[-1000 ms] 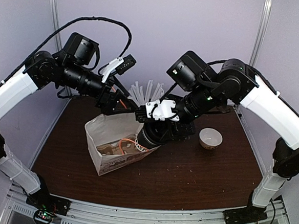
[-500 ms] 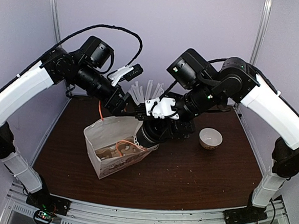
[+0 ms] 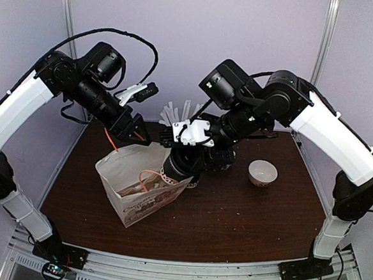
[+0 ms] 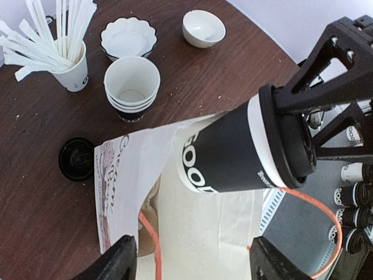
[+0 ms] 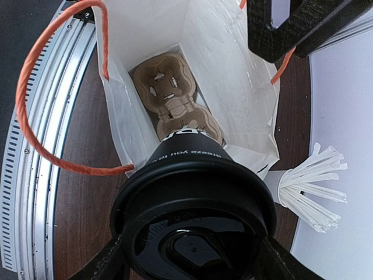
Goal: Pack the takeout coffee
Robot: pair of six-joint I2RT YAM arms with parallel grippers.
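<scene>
Table of dark brown wood (image 3: 252, 209) carries a white paper bag with orange cord handles (image 3: 123, 171), above whose open mouth the black paper takeout coffee cup (image 4: 224, 154) hangs tilted, clamped around its lid by the right gripper (image 5: 189, 251), while the left gripper (image 4: 195, 259) gapes wide just over the bag.

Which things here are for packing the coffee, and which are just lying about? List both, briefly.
For the job:
takeout coffee, held in the right gripper
white paper bag
brown cup carrier inside the bag
left gripper above the bag

Lying about:
stacked white cups
cup of straws
cream bowl
scalloped white bowl
loose black lid
</scene>
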